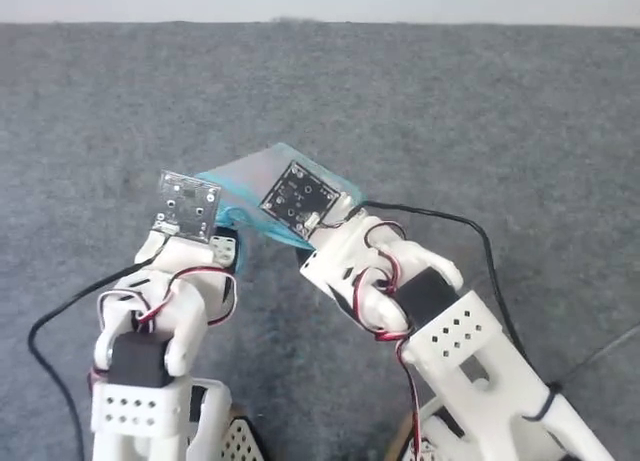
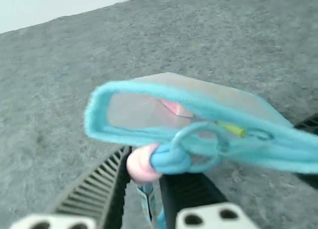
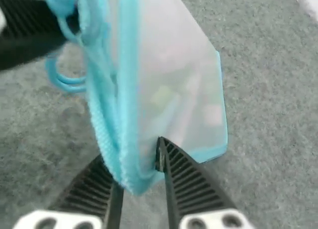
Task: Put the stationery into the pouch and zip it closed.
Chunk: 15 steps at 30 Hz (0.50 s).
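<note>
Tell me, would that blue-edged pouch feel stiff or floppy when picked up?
Probably floppy: the pouch bows between the right gripper and the left gripper, which pinches its zipper pull. Likely light: thin see-through walls, small items inside. Its fuzzy trim should resist slipping.

Grey, faintly speckled felt-like tabletop [image 1: 480, 111] all around me. The frosted see-through soft pouch with fuzzy sky-blue edging [image 3: 169, 80] shows pale pink and yellow-green blurs inside. Its sky-blue cord pull [image 2: 171, 157] carries a round pink bead [image 2: 139, 164]. My left gripper [image 2: 144, 157] and right gripper [image 3: 131, 157] both wear black ribbed fingers [image 3: 186, 174] on white plastic bodies, trailing red and black wires [image 1: 430, 213].
</note>
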Each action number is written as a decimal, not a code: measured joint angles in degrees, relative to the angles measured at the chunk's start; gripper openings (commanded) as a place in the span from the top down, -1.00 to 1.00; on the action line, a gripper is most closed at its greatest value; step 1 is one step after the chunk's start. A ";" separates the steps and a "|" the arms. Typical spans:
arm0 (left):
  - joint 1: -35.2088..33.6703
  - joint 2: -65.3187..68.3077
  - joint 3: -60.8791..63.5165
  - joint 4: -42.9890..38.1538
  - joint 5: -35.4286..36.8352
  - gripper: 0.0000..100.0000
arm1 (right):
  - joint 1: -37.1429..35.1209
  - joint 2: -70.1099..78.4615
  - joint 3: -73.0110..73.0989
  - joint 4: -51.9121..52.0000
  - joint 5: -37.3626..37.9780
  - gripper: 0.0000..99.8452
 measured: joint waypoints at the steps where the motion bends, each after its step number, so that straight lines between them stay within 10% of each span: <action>1: -0.53 0.00 0.00 0.00 0.00 0.98 | 0.62 0.00 0.09 0.00 0.00 0.99; 15: -6.33 0.09 0.00 -1.05 0.00 0.98 | 13.36 0.00 3.69 0.00 8.18 0.99</action>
